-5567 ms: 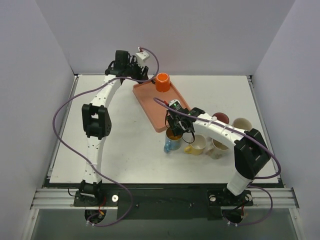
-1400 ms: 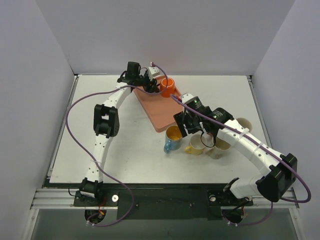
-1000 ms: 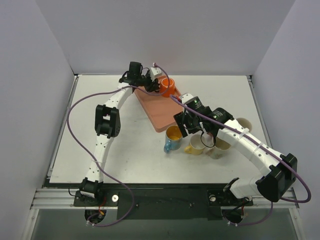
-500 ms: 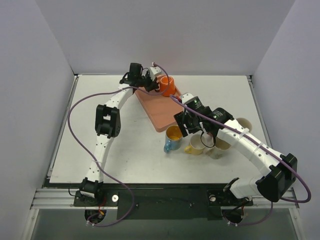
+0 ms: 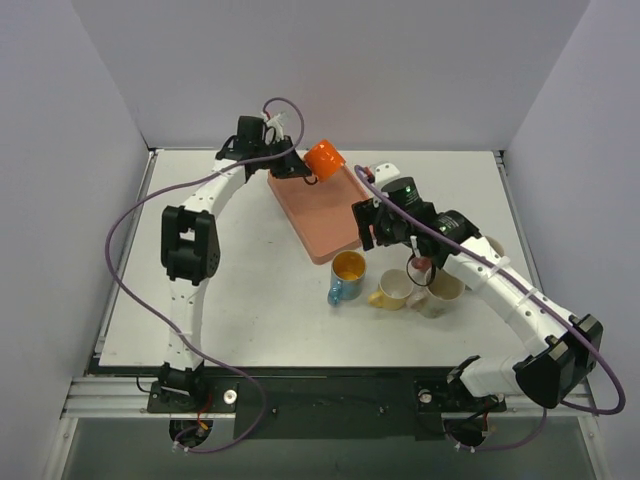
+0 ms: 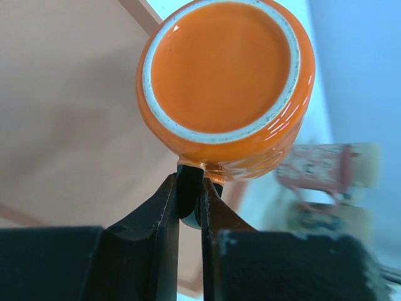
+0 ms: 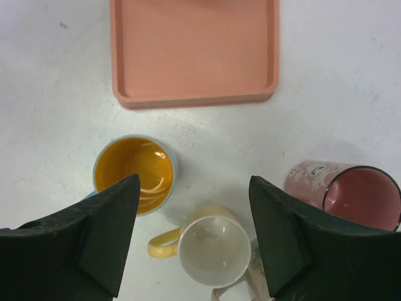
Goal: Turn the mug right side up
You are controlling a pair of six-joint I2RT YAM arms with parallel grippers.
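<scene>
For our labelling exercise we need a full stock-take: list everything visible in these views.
orange mug: one, orange, tilted at the tray's far corner
tray: one, salmon pink, mid-table
blue mug: one, blue, yellow inside, near the tray
yellow mug: one, yellow, white inside, beside the blue mug
pink tumbler: one, pink, by the yellow mug
cream mug: at least one, cream, beside the yellow mug
table: one, white
left gripper: one, black, jaws shut on the orange mug's handle
right gripper: one, black, jaws open above the mugs

No text can be read; the pink glass (image 7: pixel 341 193) bears pale marks, seemingly mere decoration
</scene>
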